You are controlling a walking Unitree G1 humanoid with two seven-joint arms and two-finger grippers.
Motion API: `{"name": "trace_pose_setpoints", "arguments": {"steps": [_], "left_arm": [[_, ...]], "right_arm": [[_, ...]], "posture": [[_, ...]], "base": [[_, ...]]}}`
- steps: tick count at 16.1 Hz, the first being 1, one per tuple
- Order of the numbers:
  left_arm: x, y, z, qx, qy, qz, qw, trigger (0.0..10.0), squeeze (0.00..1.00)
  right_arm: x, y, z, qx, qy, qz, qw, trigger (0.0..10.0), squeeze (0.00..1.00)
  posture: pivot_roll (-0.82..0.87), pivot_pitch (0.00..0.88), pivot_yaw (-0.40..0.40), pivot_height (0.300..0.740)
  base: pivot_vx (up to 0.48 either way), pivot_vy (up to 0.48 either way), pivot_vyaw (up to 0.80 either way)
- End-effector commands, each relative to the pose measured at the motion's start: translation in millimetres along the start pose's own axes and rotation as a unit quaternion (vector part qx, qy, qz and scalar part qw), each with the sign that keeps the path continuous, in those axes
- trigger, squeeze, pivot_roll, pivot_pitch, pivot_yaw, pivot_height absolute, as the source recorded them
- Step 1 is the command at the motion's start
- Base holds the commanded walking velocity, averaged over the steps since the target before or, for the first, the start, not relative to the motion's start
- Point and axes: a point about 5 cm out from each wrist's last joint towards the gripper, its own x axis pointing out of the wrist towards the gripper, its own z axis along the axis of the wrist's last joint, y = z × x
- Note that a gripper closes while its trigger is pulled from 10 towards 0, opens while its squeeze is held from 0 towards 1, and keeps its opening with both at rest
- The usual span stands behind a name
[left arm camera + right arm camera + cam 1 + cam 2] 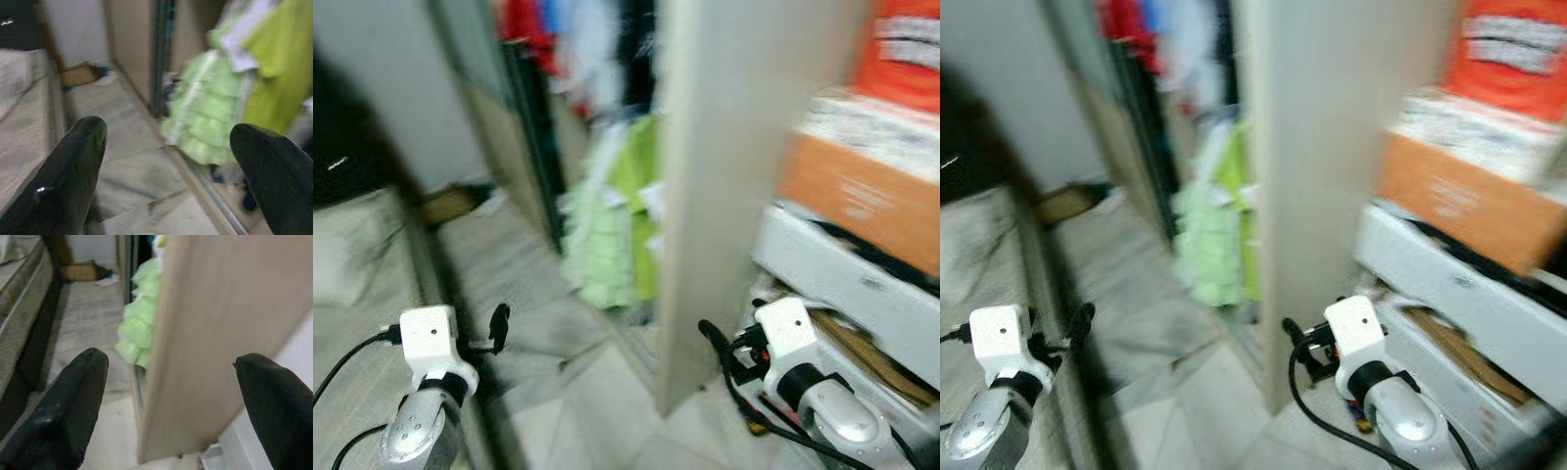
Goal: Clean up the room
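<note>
Beside one wardrobe panel (205, 342), two spread hands (168, 161) (171, 401)

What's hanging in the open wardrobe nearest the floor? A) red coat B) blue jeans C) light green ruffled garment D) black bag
C: the light green ruffled garment hangs low beside the beige wardrobe panel, almost down to the tiled floor.

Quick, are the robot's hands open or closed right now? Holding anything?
Left gripper: open, holding nothing, aimed at the green clothes.
Right gripper: open, holding nothing, facing the wooden panel.
</note>
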Motion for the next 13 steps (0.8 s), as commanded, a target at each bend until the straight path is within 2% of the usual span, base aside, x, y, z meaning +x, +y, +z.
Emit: {"name": "trace_pose_setpoints", "arguments": {"steps": [1,13], "left_arm": [[0.4,1.8,1.0,0.007,-0.002,0.004,1.0,10.0,0.0],[1.2,1.6,0.7,0.014,-0.006,0.015,1.0,10.0,0.0]], "right_arm": [[0.8,3.0,3.6,0.0,-0.008,0.011,1.0,10.0,0.0],[2.9,3.1,1.9,0.002,-0.006,0.021,1.0,10.0,0.0]], "posture": [[-0.15,0.0,0.023,0.74],[-0.14,0.0,0.019,0.74]], "base": [[0.0,0.0,0.8],[0.0,0.0,0.8]]}}
